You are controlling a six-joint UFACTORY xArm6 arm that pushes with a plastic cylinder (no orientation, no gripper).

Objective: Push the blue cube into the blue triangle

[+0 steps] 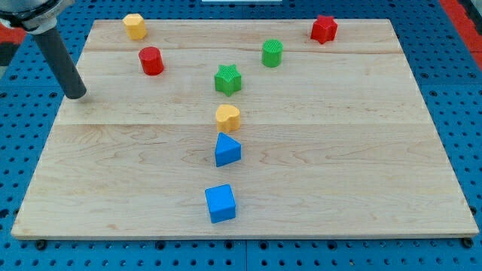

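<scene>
The blue cube [221, 203] sits near the view's bottom, at the middle of the wooden board [361, 150]. The blue triangle [227, 150] lies just above it, a short gap apart. My tip [76, 95] rests at the board's left side, far up and left of both blue blocks, touching no block.
A yellow heart-shaped block [228, 117] lies right above the blue triangle. A green star [227, 79] and a green cylinder [272, 53] sit higher. A red cylinder [151, 60] and a yellow hexagon [135, 25] are at upper left, a red star [324, 28] at upper right.
</scene>
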